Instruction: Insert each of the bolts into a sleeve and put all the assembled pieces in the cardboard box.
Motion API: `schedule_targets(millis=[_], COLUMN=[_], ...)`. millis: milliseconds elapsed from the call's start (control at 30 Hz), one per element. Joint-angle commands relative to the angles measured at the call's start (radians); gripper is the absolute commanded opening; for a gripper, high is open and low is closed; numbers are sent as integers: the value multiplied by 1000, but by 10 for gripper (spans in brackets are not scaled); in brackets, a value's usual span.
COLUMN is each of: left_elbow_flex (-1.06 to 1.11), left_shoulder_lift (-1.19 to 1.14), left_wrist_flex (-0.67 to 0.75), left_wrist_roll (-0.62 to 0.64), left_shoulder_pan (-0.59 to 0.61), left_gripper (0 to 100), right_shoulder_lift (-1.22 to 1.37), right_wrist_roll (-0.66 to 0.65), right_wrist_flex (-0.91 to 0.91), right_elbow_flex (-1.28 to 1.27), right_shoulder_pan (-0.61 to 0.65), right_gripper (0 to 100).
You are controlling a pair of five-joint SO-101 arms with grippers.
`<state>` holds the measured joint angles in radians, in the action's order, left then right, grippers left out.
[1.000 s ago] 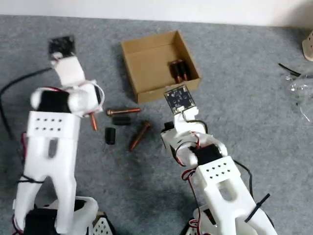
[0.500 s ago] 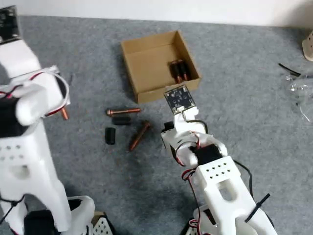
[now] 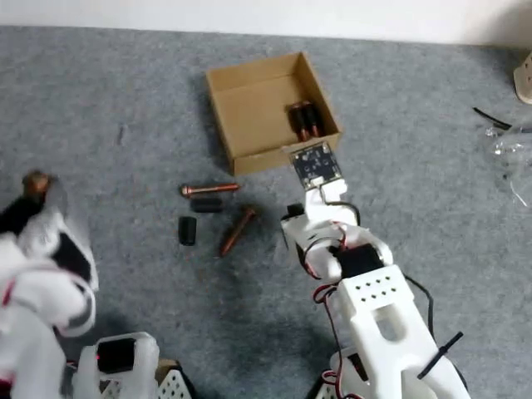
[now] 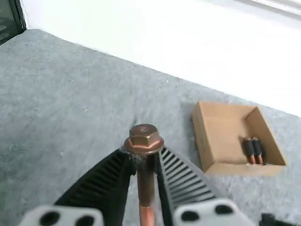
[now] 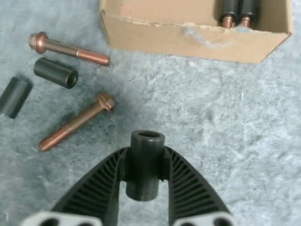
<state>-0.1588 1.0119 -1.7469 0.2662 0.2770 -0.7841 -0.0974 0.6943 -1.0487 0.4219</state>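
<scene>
Left pincer [image 4: 145,155] pinches 1 copper hex-head bolt [image 4: 144,139], head at the fingertips, raised above the grey carpeted surface [image 3: 416,125]. Right pincer [image 5: 146,151] pinches 1 black cylindrical sleeve [image 5: 145,167], bore open, near the brown cardboard box [image 3: 249,108].

Step judged: mating. Line shank with bore axis before pushing; go slowly.

Count: 5 bolts, 5 sleeves.
- 1 pair held
- 2 loose bolts [image 3: 209,189]
- 2 loose sleeves [image 3: 187,230]
- 2 assembled pieces [image 3: 303,121] boxed
</scene>
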Motion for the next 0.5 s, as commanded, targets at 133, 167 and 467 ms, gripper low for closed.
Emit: schedule_targets(millis=[133,167,467], left_elbow_flex=[377,421,773], left_shoulder_lift=[300,335,680], left_wrist_flex=[2,2,81], left_wrist_roll=[-25,-26,-87], left_shoulder_pan=[1,1,7], left_gripper=[5,5,5], right_shoulder_lift=[-58,-81,-636], right_wrist_roll=[21,21,14], right_wrist_flex=[-31,-28,-27], right_elbow_flex=[4,-5,-255], right_shoulder_pan=[-13,-13,33], right_gripper=[4,4,4])
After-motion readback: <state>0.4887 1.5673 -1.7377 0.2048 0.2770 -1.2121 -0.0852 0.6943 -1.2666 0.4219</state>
